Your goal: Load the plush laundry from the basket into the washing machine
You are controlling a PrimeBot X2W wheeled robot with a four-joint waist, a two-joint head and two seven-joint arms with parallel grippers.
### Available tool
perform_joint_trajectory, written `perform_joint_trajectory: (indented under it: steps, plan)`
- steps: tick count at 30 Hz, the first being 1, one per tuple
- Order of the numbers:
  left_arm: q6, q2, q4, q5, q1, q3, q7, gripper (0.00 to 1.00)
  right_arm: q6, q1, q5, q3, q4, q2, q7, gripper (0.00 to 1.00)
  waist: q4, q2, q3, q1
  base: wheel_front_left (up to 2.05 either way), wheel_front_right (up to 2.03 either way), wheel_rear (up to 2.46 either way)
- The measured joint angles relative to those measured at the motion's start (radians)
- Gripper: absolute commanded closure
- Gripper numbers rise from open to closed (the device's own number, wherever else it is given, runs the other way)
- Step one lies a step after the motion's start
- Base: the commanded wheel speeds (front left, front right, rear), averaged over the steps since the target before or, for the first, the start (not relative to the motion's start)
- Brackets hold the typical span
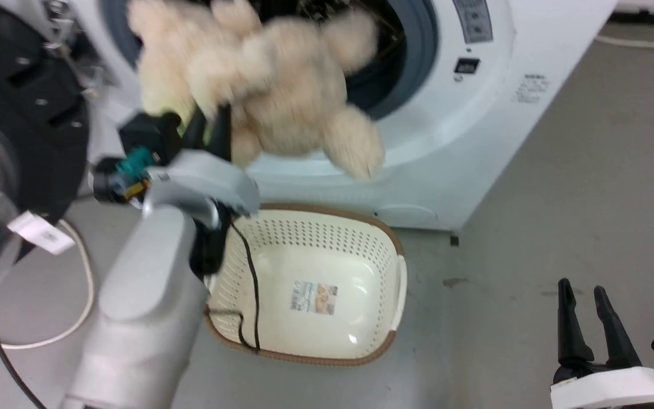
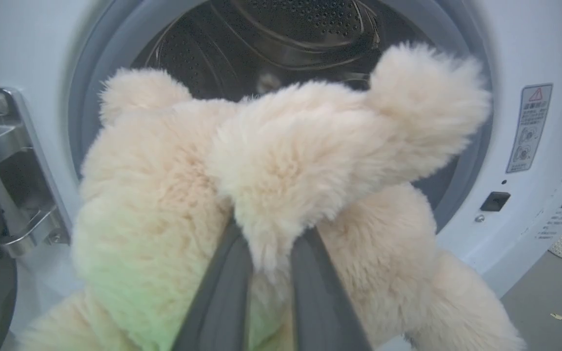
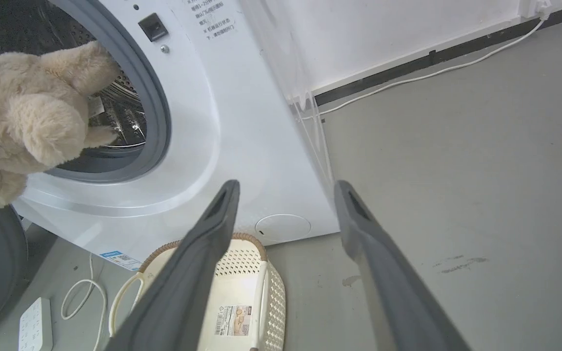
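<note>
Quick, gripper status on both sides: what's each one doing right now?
Left gripper: closed on the teddy bear, in front of the washing machine opening.
Right gripper: open, holding nothing.

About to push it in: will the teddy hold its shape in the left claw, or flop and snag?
Likely floppy: the plush laundry has limbs sagging around the left claw. Probably light for its bulk, since a narrow pinch of fur carries it. Its shaggy fur may drag on the grey door seal.
</note>
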Motion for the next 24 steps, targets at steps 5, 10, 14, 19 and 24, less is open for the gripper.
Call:
perform_joint_trajectory:
  steps: [5, 10, 14, 19, 24]
  plan:
    - [-0.009, 0.019, 0.002, 0.025, -0.081, 0.046, 0.000, 1.00, 0.000, -0.026, -0.002, 0.006, -0.016, 0.000, 0.000, 0.00, -0.043, 0.0000, 0.055, 0.0000, 0.00, 0.00, 0.00]
    - [-0.018, 0.044, 0.019, 0.051, -0.159, 0.074, 0.000, 1.00, 0.000, -0.048, -0.002, 0.012, -0.036, 0.000, 0.000, 0.00, -0.087, 0.0001, 0.121, 0.0001, 0.00, 0.00, 0.00]
    - [-0.027, 0.073, 0.028, 0.073, -0.235, 0.093, 0.000, 1.00, 0.000, -0.063, 0.004, 0.018, -0.051, 0.000, 0.000, 0.00, -0.121, 0.0000, 0.178, 0.0001, 0.00, 0.00, 0.00]
    - [-0.036, 0.115, 0.054, 0.090, -0.334, 0.111, 0.000, 1.00, 0.000, -0.076, 0.020, 0.026, -0.072, 0.000, 0.000, 0.00, -0.166, 0.0000, 0.252, 0.0001, 0.00, 0.00, 0.00]
    - [-0.045, 0.164, 0.102, 0.096, -0.444, 0.127, 0.000, 1.00, 0.000, -0.084, 0.037, 0.042, -0.100, 0.000, 0.000, 0.00, -0.213, 0.0000, 0.320, 0.0002, 0.00, 0.00, 0.00]
